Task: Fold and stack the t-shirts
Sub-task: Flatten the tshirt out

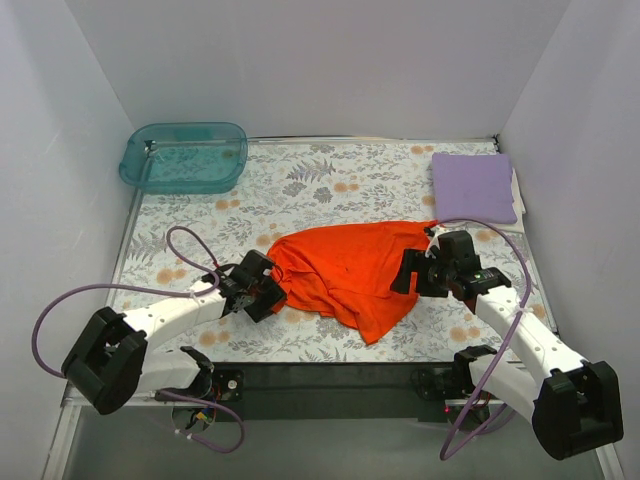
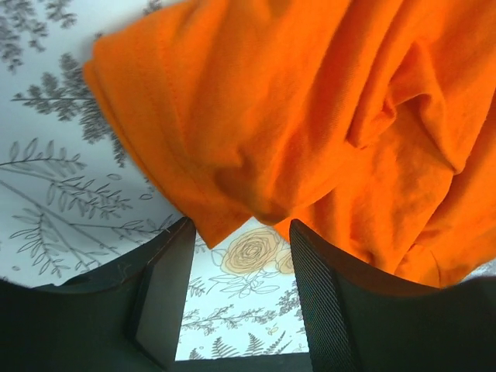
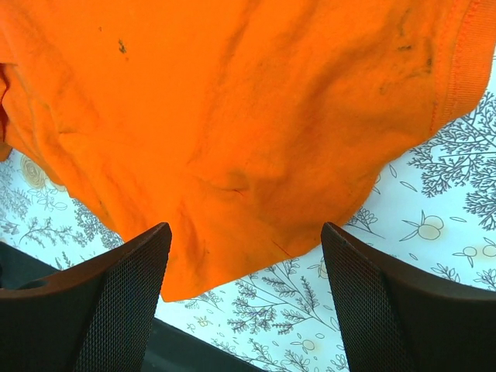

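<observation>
A bright orange-red t-shirt (image 1: 350,270) lies crumpled on the floral tablecloth (image 1: 330,180), in the middle near the front. A pale lavender t-shirt (image 1: 473,186) lies folded flat at the back right. My left gripper (image 1: 272,290) is at the orange shirt's left edge. In the left wrist view the left gripper (image 2: 242,229) is open, with a corner of the orange t-shirt's (image 2: 294,101) hem reaching in between its fingertips. My right gripper (image 1: 408,272) is at the shirt's right side. It (image 3: 246,231) stands wide open over the edge of the orange t-shirt (image 3: 232,101).
A translucent teal plastic tub (image 1: 185,157) stands at the back left corner. White walls close in the table on three sides. The table's dark front edge (image 1: 330,375) runs just below the shirt, between the two arm bases.
</observation>
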You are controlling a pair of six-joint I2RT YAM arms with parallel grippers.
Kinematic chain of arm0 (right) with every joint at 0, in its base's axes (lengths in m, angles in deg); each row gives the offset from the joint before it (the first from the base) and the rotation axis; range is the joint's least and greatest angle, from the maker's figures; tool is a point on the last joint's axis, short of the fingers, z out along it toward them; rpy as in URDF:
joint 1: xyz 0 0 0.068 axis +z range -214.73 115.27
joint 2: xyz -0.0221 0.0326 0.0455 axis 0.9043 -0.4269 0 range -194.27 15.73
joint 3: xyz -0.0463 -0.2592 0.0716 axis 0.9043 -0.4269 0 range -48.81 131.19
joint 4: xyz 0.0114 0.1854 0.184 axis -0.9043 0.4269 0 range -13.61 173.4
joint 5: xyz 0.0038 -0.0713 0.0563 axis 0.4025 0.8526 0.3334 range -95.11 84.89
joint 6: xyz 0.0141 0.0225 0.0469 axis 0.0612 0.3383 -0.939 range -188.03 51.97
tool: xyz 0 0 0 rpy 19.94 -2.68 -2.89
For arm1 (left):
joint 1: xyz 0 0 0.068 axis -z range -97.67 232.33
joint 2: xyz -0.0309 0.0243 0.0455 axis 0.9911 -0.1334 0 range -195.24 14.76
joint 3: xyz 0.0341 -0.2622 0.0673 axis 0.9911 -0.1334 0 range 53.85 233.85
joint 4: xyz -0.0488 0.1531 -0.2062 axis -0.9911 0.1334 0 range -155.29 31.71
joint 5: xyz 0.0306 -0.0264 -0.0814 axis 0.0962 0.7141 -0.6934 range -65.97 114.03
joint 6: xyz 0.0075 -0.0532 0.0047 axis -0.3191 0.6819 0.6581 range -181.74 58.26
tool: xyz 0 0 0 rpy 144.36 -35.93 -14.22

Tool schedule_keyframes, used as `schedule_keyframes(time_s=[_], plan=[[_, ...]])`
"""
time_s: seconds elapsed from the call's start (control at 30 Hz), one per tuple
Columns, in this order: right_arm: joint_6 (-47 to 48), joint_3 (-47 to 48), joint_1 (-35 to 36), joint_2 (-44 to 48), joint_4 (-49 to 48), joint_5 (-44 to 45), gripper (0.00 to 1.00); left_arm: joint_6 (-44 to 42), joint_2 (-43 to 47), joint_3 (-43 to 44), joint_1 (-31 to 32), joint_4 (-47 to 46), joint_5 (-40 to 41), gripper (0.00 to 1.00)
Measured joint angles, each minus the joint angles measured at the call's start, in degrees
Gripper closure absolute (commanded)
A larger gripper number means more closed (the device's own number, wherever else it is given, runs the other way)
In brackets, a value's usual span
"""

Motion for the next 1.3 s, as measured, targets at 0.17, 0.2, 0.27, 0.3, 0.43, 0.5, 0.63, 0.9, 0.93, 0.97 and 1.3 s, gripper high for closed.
schedule_keyframes(time_s=[0.17,0.2,0.27,0.3,0.43,0.5,0.63,0.9,0.93,0.97,1.3], plan=[[0.28,-1.18,0.07,0.00,-0.11,-1.53,0.29,0.59,-3.89,2.40,2.05,-0.15,2.29,0.72],[0.39,-1.81,0.13,-0.04,-0.13,-1.97,0.30,0.83,-4.24,2.51,2.34,-0.20,2.73,0.77],[0.63,-2.97,0.31,-0.24,-0.07,-2.89,0.30,1.05,-4.68,2.51,2.78,0.17,3.52,0.92],[0.81,-3.48,0.37,-0.52,-0.02,-3.48,0.30,1.07,-4.66,2.51,2.84,0.46,4.00,0.99],[1.46,-4.90,0.83,-1.95,0.15,-5.90,0.31,0.96,-3.98,2.47,2.97,2.75,5.90,1.00],[1.55,-5.29,1.18,-2.62,0.13,-6.93,0.31,0.50,-3.02,2.60,3.06,4.72,7.32,1.00],[1.46,-5.66,2.03,-4.26,0.04,-7.80,0.33,-1.27,0.13,4.44,3.08,9.25,10.56,1.00],[-1.18,-5.95,2.51,-7.06,-3.78,-6.78,0.51,-5.88,5.97,10.05,3.06,15.10,16.09,1.00],[-1.53,-5.88,2.51,-7.89,-4.55,-6.43,0.57,-6.45,6.56,10.40,3.06,15.74,16.74,1.00],[-1.79,-5.75,2.49,-8.83,-5.20,-6.14,0.64,-6.99,7.08,10.78,3.04,16.52,17.31,1.00],[1.68,11.06,1.99,-15.06,5.53,8.37,0.99,-16.50,11.96,18.21,-3.21,21.64,22.58,1.00]])
